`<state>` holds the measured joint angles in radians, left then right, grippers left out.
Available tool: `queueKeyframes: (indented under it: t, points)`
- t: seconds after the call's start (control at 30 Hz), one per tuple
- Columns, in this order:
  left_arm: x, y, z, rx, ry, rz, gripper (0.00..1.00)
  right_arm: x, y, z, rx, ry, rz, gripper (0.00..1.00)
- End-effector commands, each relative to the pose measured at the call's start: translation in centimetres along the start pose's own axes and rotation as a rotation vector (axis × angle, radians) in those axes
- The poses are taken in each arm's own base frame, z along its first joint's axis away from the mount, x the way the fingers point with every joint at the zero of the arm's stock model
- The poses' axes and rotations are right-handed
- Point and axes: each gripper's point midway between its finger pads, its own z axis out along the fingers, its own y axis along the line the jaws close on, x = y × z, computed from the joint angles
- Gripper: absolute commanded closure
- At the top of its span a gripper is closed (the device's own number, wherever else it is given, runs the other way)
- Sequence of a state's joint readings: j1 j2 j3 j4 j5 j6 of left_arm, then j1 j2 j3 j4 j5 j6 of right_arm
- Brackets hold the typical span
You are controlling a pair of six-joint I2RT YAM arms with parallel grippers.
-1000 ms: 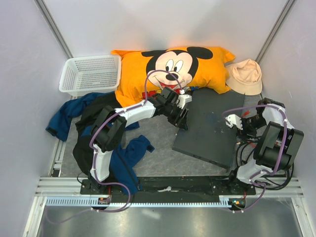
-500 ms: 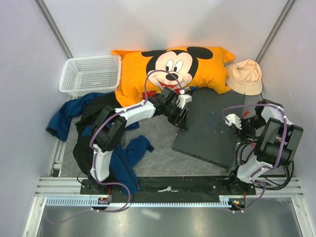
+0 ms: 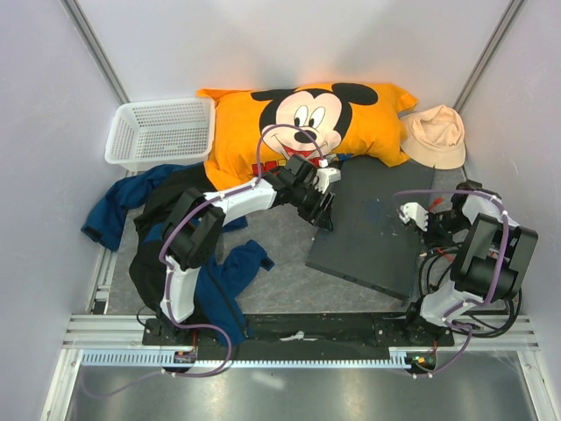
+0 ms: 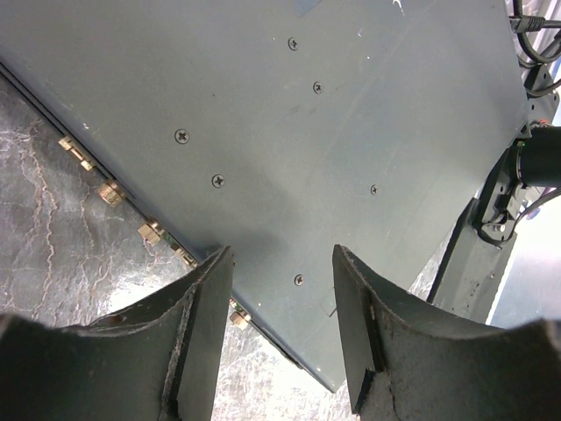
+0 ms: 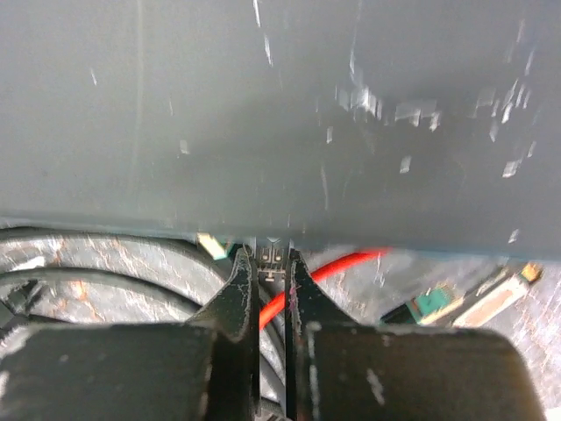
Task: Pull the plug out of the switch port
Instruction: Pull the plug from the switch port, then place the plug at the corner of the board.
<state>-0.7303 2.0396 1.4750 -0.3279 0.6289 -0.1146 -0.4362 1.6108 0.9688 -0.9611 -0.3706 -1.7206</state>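
Judging the flat dark grey metal switch [image 3: 372, 228] rigid and heavy, we grip its small plug [image 5: 270, 255] by the body, right end effector [image 5: 267, 263] clamped on it; left end effector [image 4: 280, 267] open.

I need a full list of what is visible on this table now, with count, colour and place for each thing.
switch: one, dark grey, table centre-right
plug: one, small, at the switch's right edge
cables: several, black and red, beside that edge
pillow: one, orange, far centre
basket: one, white, far left
hat: one, beige, far right
clothes: heap, blue and black, left
left pincer: open, over the switch's left edge
right pincer: shut on plug
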Motion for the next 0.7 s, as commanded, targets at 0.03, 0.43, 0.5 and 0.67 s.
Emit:
queueKeyframes:
  t: [0.03, 0.43, 0.5, 0.67]
  points:
    - [-0.7, 0.4, 0.4, -0.012, -0.018, -0.011, 0.42, 4.9, 0.9, -1.8, 0.006, 0.098, 0.008, 1.00]
    - [-1.0, 0.2, 0.4, -0.004, -0.018, -0.010, 0.42, 9.1, -0.2, -7.4, 0.134, 0.049, 0.075, 0.03]
    - [-1.2, 0.0, 0.1, -0.003, -0.014, 0.001, 0.42, 6.7, 0.3, -8.0, 0.141, -0.035, 0.061, 0.02]
    - [-2.6, -1.1, -1.6, 0.022, -0.028, 0.050, 0.42, 2.1, -0.3, -11.0, 0.263, -0.134, 0.232, 0.02]
